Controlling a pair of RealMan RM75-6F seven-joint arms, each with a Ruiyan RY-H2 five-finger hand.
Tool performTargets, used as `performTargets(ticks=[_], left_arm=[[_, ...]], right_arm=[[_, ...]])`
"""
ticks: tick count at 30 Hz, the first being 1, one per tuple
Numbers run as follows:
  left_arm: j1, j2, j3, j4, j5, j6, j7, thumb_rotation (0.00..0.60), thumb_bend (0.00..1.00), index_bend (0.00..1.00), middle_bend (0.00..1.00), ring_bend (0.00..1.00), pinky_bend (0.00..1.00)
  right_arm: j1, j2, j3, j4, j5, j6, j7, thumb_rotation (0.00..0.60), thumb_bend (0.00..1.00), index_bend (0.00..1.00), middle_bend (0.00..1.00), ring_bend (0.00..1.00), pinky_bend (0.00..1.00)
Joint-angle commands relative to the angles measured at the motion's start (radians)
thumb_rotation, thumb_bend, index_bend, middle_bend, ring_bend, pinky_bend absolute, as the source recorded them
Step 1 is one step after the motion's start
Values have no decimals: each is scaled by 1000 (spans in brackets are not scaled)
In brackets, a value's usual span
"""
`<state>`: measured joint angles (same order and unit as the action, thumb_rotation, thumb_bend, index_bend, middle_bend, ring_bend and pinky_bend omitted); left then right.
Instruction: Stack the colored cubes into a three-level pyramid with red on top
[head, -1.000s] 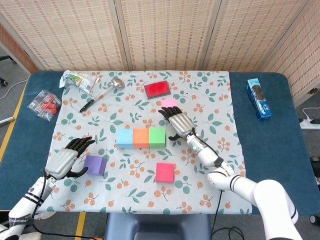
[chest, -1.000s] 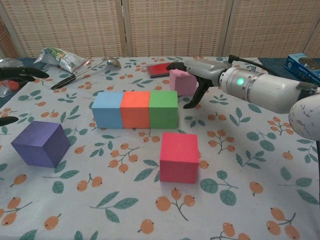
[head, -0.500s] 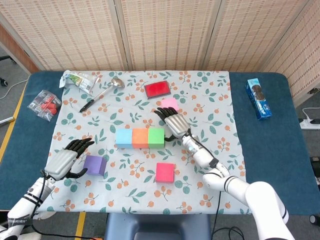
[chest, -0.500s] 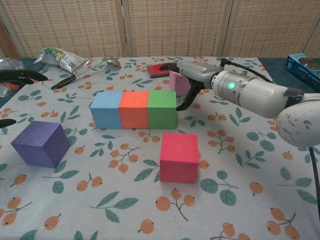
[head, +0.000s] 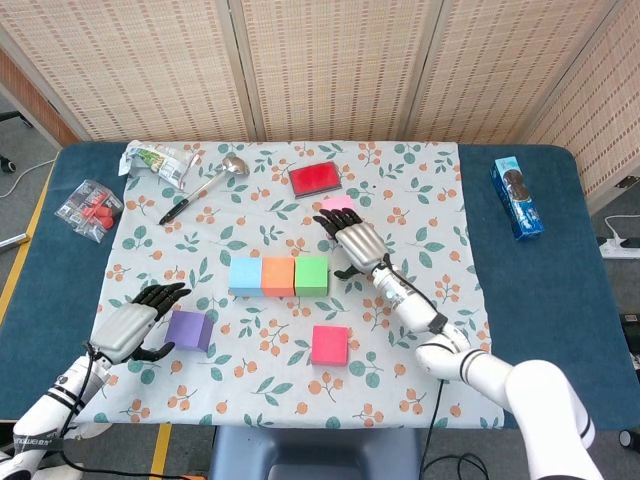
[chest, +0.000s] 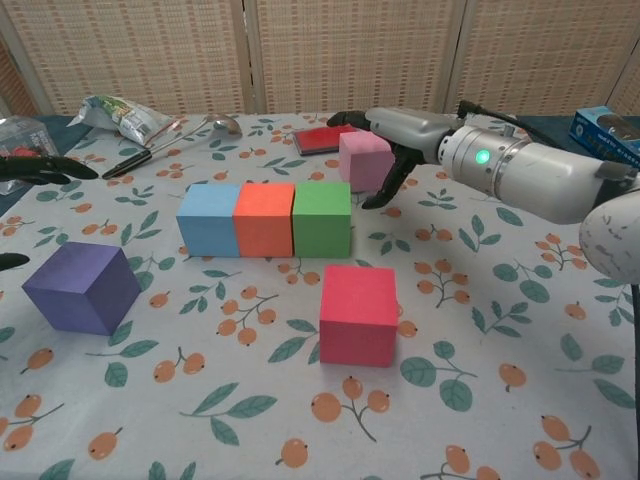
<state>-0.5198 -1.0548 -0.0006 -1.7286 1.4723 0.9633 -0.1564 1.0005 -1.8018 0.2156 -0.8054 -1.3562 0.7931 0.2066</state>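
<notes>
Base row blue cube, orange cube, green cube done; upper levels left, right hand spread over pale-pink cube, left hand spread, empty.

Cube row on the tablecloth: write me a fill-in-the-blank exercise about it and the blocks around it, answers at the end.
1. The middle cube of the row is ____.
2. The green cube touches the orange cube and sits at the end nearer the robot's ____ hand.
3. The purple cube lies beside the ____ hand.
4. The flat red block lies ____ the row, on the far side.

Answers: orange; right; left; behind
</notes>
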Motion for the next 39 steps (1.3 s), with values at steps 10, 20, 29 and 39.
performTargets(ticks=[10,20,29,39], left_arm=[[-32,-33,18,45,-32,-87,20,600,370,54,1,0,16],[-47,-64,17,65,-73,-124,61,600,367,38,0,0,16],[-47,-145,5,127,-121,-115,119,600,361,148,146,112,153],[-48,-104,-77,88,-166,-40,115,600,367,381,437,383,397]], right_arm=[[-209,491,10,-654,91,154,-222,600,0,0,0,0,0],[-318,604,-31,-776,72,231,-185,600,0,0,0,0,0],[-349,599,-51,-756,36,240,-134,600,0,0,0,0,0],[-388,619,-63,-759,-2,279,-97,600,0,0,0,0,0]])
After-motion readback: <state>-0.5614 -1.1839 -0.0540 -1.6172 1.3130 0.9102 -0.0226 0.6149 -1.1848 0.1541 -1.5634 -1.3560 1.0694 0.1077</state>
